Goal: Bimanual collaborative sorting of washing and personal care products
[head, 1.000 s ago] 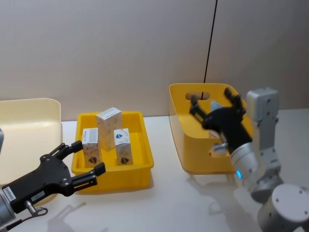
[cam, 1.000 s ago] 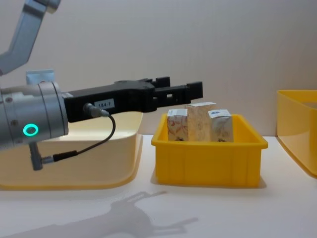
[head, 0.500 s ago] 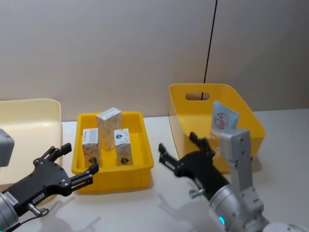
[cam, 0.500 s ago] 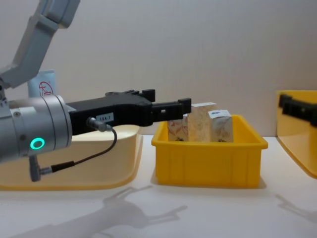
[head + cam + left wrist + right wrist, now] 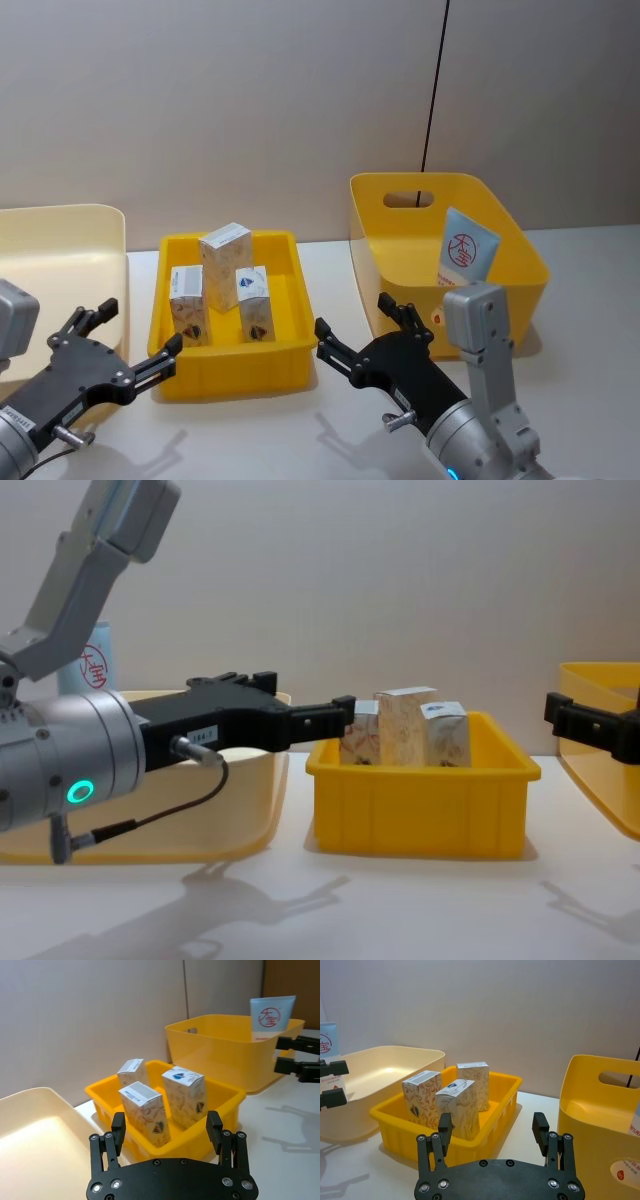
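Three small white-and-beige patterned cartons point(image 5: 225, 262) stand in the shallow yellow plastic bin point(image 5: 303, 300) at centre left. A pale-blue squeeze tube point(image 5: 462, 250) leans in the deep yellow plastic bin point(image 5: 372, 262) at right. The left gripper point(image 5: 138, 327), lower left, and the right gripper point(image 5: 355, 318), lower centre, spread their fingers wide, empty.

Soft indoor light falls from above on the white tabletop point(image 5: 335, 285), bright but dimmer toward the right side. Shadows are pale grey and soft-edged. The black left gripper point(image 5: 138, 328) throws one toward the tabletop's near left corner, and the black right gripper point(image 5: 355, 315) throws another by the middle of the near edge. The shallow yellow plastic bin point(image 5: 230, 370) and the deep yellow plastic bin point(image 5: 365, 250) each shade a narrow strip of tabletop on their right sides. The inside of the cream plastic tub point(image 5: 50, 1125) glows brightest in the left wrist view. A faint sheen lies on the yellow rims, and a green ring lamp point(image 5: 80, 791) glows on the left arm.
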`<action>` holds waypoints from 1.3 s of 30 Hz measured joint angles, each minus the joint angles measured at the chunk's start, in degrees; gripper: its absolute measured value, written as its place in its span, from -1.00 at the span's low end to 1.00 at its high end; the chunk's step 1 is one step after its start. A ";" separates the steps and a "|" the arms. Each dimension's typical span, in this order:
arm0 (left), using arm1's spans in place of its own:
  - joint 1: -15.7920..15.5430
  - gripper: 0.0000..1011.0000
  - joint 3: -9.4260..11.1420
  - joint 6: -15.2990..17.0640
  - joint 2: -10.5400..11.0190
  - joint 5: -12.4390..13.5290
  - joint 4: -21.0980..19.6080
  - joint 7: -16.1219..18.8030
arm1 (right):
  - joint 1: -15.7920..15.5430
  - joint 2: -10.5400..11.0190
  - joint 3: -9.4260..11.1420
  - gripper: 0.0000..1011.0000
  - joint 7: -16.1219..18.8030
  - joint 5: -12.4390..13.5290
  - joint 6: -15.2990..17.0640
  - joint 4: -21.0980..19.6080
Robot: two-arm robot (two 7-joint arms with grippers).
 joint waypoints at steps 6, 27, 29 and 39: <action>0.93 0.98 0.16 -0.10 -0.04 2.05 -0.83 4.02 | -0.03 -0.03 0.03 0.98 0.01 0.00 0.00 0.00; 4.27 0.98 0.68 -0.48 -0.19 9.44 -3.77 18.51 | 4.19 0.38 -0.69 0.98 3.31 -0.18 2.47 2.04; 4.37 0.98 0.70 -0.49 -0.20 9.65 -3.86 18.92 | 4.76 0.33 -0.86 0.98 3.60 -0.28 2.86 2.36; 4.49 0.98 0.71 -0.51 -0.22 9.94 -3.96 19.47 | 8.35 -0.25 -2.49 0.98 4.90 -1.39 6.50 4.46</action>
